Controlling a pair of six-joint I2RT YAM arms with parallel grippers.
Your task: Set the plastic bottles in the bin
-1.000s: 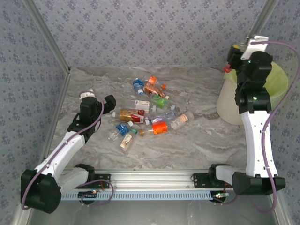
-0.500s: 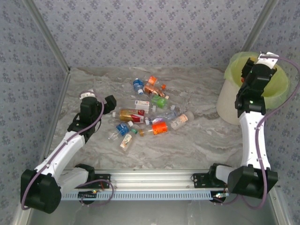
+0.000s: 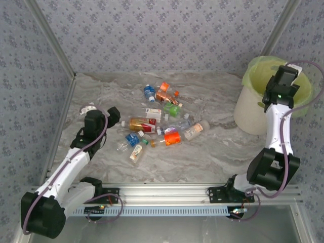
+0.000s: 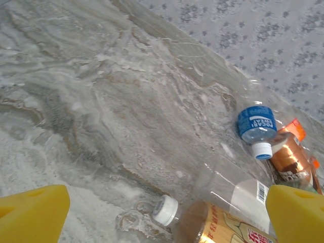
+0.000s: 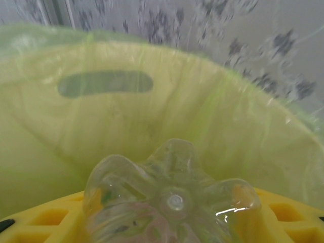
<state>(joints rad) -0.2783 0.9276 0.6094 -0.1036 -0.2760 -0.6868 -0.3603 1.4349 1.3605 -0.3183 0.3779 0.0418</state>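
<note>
Several plastic bottles [image 3: 157, 124] lie scattered in the middle of the marble table. My left gripper [image 3: 112, 114] stands open just left of them. Between its yellow fingers [image 4: 33, 212] lies an amber bottle with a white cap [image 4: 202, 223], untouched. Beyond it lie a blue-labelled bottle [image 4: 256, 124] and a copper one [image 4: 288, 157]. My right gripper [image 3: 288, 76] reaches over the mouth of the bin [image 3: 250, 109], a cream basket with a lime-green bag. It is shut on a clear plastic bottle [image 5: 172, 192], whose ribbed base faces the wrist camera.
Patterned walls close the table at the back and both sides. The bin stands in the far right corner. A metal rail [image 3: 167, 192] with both arm bases runs along the near edge. Bare marble lies between the bottles and the bin.
My right arm has swung right and lowered, carrying the bottle from above the bin's left rim to over its mouth. My left arm has dropped a little and shifted left.
</note>
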